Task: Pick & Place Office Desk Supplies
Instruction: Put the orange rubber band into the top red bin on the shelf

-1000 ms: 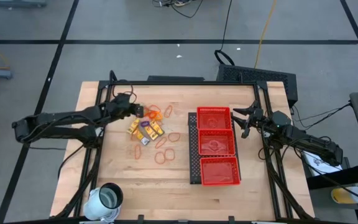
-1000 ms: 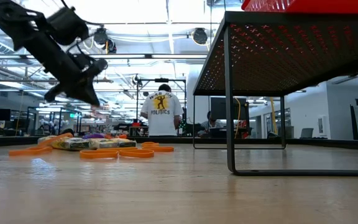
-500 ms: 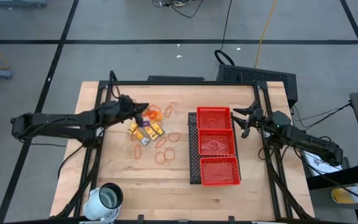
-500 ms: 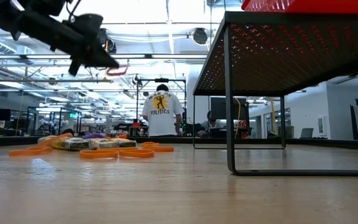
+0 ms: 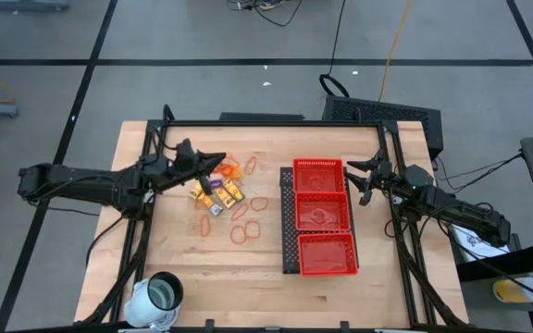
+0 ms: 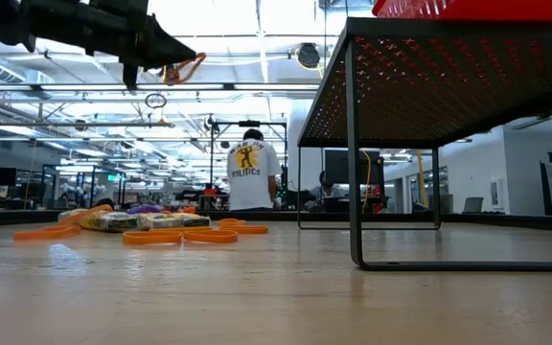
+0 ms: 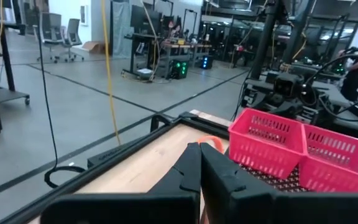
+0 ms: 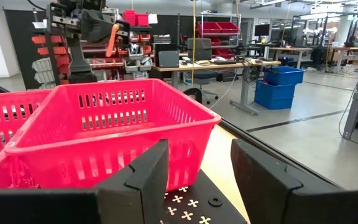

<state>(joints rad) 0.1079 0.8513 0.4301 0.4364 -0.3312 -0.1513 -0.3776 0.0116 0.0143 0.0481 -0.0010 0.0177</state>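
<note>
Room: a large workshop hall is seen beyond the table, with a grey floor marked by dark lines, workbenches, blue bins and shelves; a person [image 6: 247, 172] in a white shirt is standing far behind, back turned.
Surface: a light wooden table [image 5: 183, 268] is framed by black rails; it looks smooth, so loose bands are judged to slide easily on it.
Tray: a red mesh tray [image 5: 323, 229] with three compartments is raised on a dark perforated stand at the right side; no band lies in any compartment yet.
Cup: a white cup [image 5: 158, 296] is placed at the near left corner, well apart from the work.
Left gripper: the left gripper [image 5: 213, 163] is held high above the pile, and its fingers are closed on an orange rubber band [image 6: 184, 69], which hangs from the tips.
Right gripper: the right gripper [image 5: 361, 179] is waiting just beside the far end of the tray, fingers spread, nothing held.
Remaining supplies: the rubber-band loops [image 5: 244, 222], the yellow packets [image 5: 215, 194] and some small clip pieces are left on the table between the left arm and the tray.
Risk of dropping: the band is thin and is held only at the tips, so it can probably slip out during the transfer.
Risk of missing: the loop can catch on the tray rim, or fall outside, if it is released too early.
Risk of snagging: the soft band can stay on one finger after opening.
</note>
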